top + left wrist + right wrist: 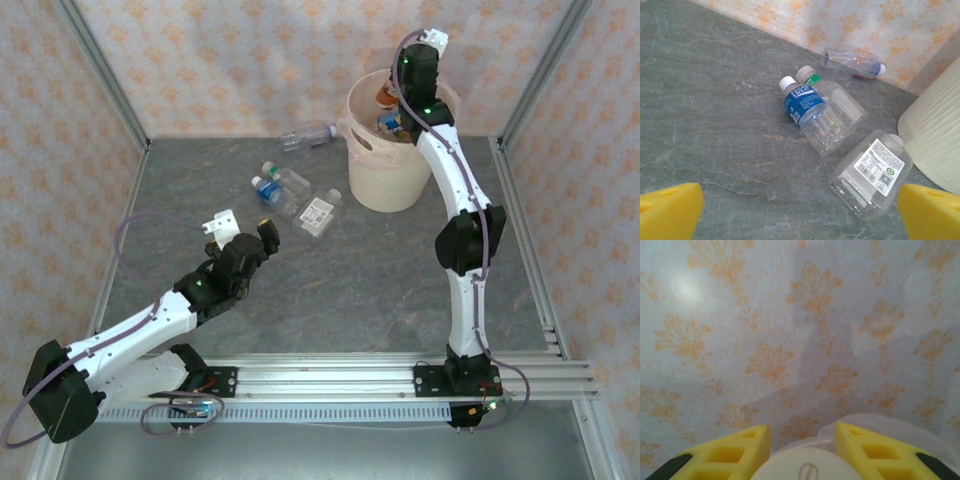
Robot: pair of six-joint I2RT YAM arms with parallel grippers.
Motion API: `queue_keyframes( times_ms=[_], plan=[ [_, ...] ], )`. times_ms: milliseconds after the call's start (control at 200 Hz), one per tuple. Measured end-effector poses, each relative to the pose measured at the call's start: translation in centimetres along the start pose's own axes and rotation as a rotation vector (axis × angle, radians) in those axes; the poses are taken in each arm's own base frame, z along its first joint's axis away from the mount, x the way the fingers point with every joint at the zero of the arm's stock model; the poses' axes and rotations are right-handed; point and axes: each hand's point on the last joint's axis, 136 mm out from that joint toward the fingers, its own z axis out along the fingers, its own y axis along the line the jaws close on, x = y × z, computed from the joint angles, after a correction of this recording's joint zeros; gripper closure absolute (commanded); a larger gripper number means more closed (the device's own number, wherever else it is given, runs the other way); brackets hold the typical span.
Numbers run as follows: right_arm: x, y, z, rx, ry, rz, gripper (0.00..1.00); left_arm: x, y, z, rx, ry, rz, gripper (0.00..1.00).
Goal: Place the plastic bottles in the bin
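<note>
now right gripper (801, 434) clamps a white-capped bottle (807, 469) above the bin (385, 178); left gripper (800, 200) gapes wide near loose bottles (805, 104).

Bright, even light, soft shadows, slight close-range blur.

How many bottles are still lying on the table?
4. A clear bottle by the back wall, a blue-label bottle and a green-label bottle side by side in the middle, and a white-label bottle nearest the bin. More sit inside the bin, partly hidden.

Pale walls (250, 60) patterned with orange florals enclose a grey, seemingly stone-look tabletop (350, 280).
</note>
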Motion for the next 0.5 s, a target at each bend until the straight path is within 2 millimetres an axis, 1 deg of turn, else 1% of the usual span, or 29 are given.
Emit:
queue_keyframes(
  times_ms=[60, 85, 150, 275, 500],
  plan=[
    [1.3, 0.5, 0.5, -0.029, 0.028, 0.028, 0.56, 0.1, 0.0, 0.1, -0.002, 0.003, 0.004, 0.00],
    [1.7, 0.7, 0.7, -0.041, 0.038, 0.040, 0.51, 0.2, 0.0, 0.1, -0.002, 0.006, 0.005, 0.00],
    [2.2, 1.1, 0.8, -0.064, 0.055, 0.065, 0.43, 0.4, 0.0, 0.2, -0.003, 0.013, 0.011, 0.00],
    [2.2, 1.3, 0.7, -0.079, 0.060, 0.088, 0.35, 1.0, -0.2, 0.5, -0.002, 0.032, 0.022, 0.00],
    [2.9, 0.1, 0.4, -0.023, 0.086, 0.055, 0.31, 2.0, -0.9, 1.2, 0.010, 0.076, 0.041, 0.00]
  ],
)
